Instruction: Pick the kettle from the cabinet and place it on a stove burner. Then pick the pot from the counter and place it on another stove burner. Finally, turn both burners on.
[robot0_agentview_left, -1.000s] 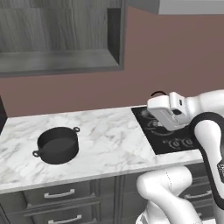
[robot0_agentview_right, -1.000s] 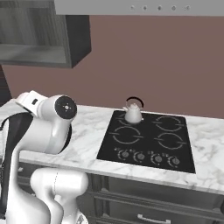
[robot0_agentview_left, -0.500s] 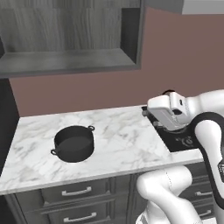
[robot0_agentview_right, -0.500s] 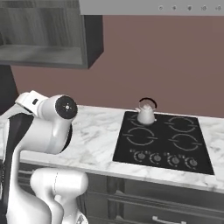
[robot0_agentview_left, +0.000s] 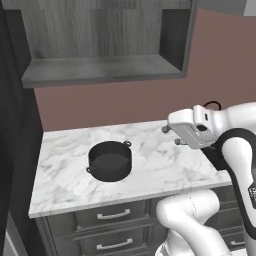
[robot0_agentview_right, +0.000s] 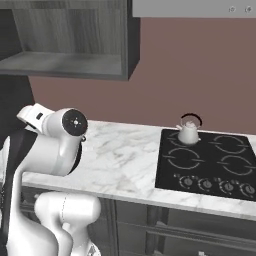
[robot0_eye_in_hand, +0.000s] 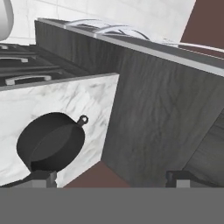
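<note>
The black pot (robot0_agentview_left: 110, 161) sits on the white marble counter (robot0_agentview_left: 65, 175), left of my gripper (robot0_agentview_left: 171, 136), which hovers open above the counter's right part with nothing between its fingers. In the hand view the pot (robot0_eye_in_hand: 50, 142) lies lower left, beyond the left fingertip (robot0_eye_in_hand: 41, 177), and the gripper (robot0_eye_in_hand: 109, 178) stands wide. The pale kettle (robot0_agentview_right: 189, 132) stands on the back left burner of the black cooktop (robot0_agentview_right: 210, 172). Beside the kettle, the front left burner (robot0_agentview_right: 184, 159) is bare. The open cabinet (robot0_agentview_left: 100, 70) hangs above the counter with a bare shelf.
Knobs (robot0_agentview_right: 205, 184) line the cooktop's front edge. Drawers (robot0_agentview_left: 112, 216) run below the counter. A dark tall panel (robot0_agentview_left: 15, 150) borders the counter's left end. The brown wall (robot0_agentview_right: 190, 70) is behind everything.
The whole picture has shifted: the base has driven left, so the pot now sits near the middle of the left base view and the cooktop lies further right. The gripper stays open.
</note>
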